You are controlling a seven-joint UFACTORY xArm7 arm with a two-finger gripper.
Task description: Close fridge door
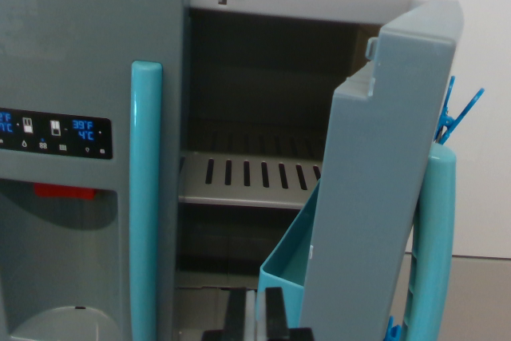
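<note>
Grey plastic toy fridge (88, 53) fills the frame. Its right grey door (383, 181) stands ajar, long axis upright, inner face toward the wrist view's left, turquoise handle (433, 245) on its outer side. Slotted grey shelf (247, 177) visible inside. Black gripper (257, 317) at bottom edge below the door; jaws' opening cannot be told.

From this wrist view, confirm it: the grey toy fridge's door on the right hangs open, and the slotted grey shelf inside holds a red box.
Not quite. The wrist view shows the grey toy fridge's right door hanging open, but the slotted grey shelf inside is bare: no red box on it. The only red is a small piece on the closed left door's dispenser.
</note>
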